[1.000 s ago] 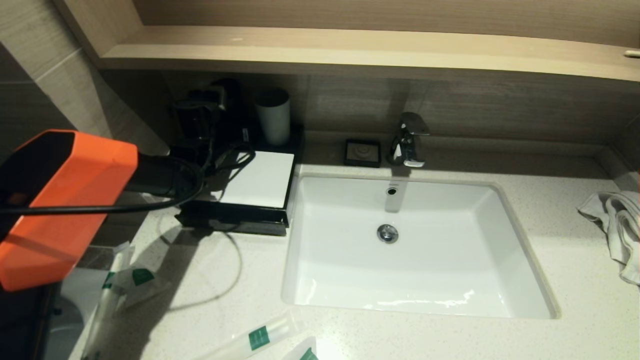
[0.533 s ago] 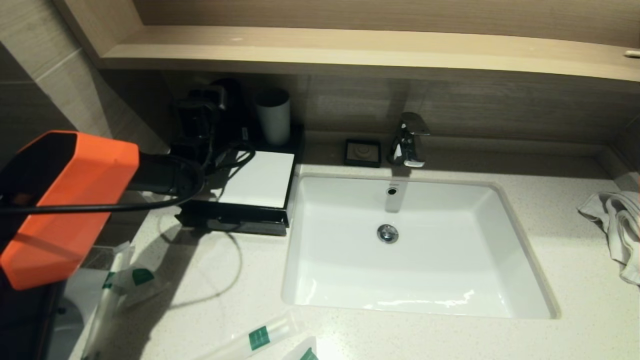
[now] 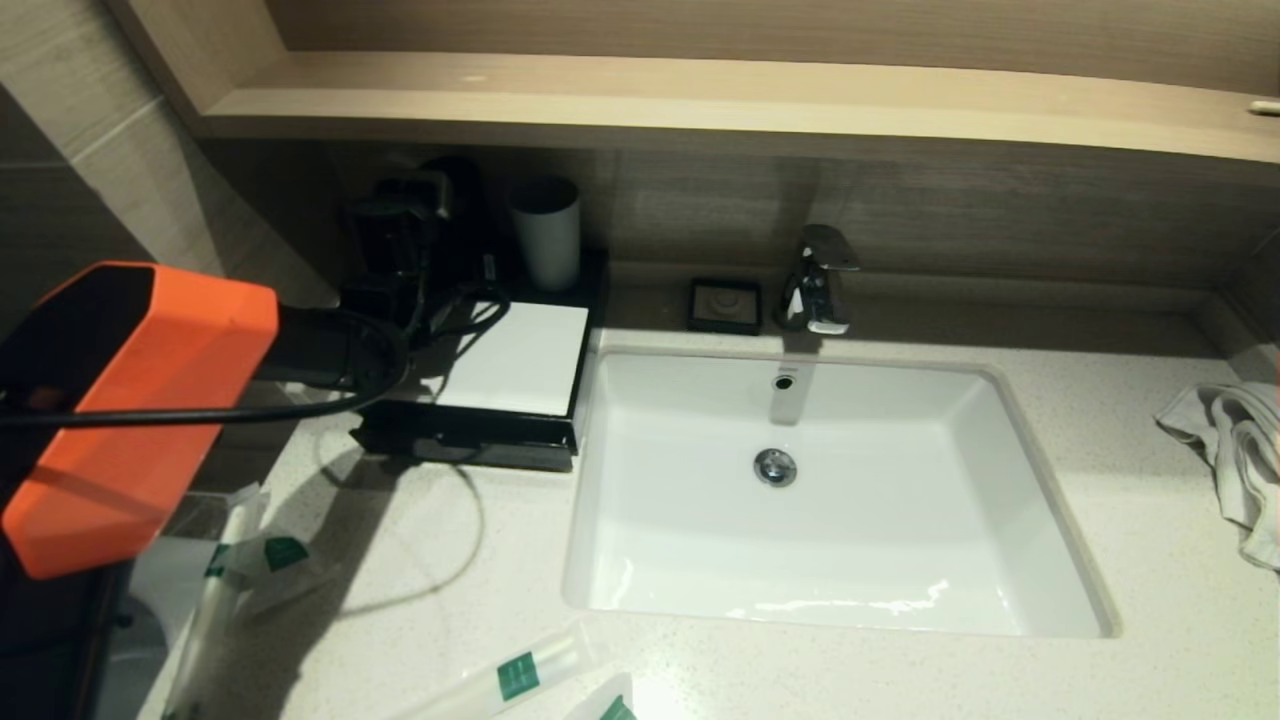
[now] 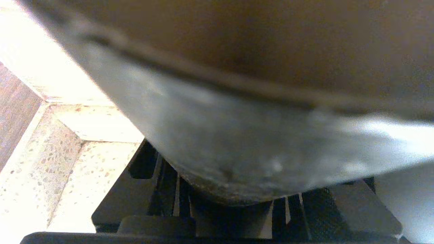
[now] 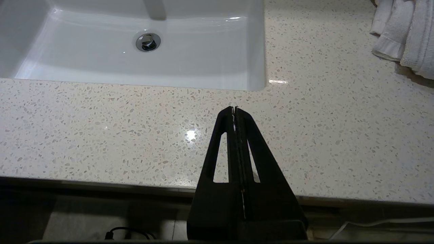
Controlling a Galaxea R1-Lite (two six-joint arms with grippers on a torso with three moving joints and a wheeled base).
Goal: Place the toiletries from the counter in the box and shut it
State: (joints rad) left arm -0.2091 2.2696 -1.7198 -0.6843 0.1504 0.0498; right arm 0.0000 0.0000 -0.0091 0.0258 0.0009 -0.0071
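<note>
Box (image 3: 500,385): black, white lid down flat; on counter (image 3: 420,560) at 9 o'clock from sink (image 3: 830,500), touching its rim edge.

Toiletries: wrapped packets with green labels, on counter at 7 o'clock from sink. One long packet (image 3: 515,675) near the front edge; another (image 3: 255,555) further toward 8 o'clock, well apart from box.

Left gripper (image 3: 375,360): raised at box's 9 o'clock side, orange wrist housing in foreground; fingers most likely closed on an object.

Right gripper (image 5: 234,110): parked over counter front edge, at 5 o'clock from sink; fingers pressed together, nothing between.

Towel (image 3: 1235,450): crumpled, at 3 o'clock from sink.

Cup (image 3: 545,230): upright, behind box at 12 o'clock.
</note>
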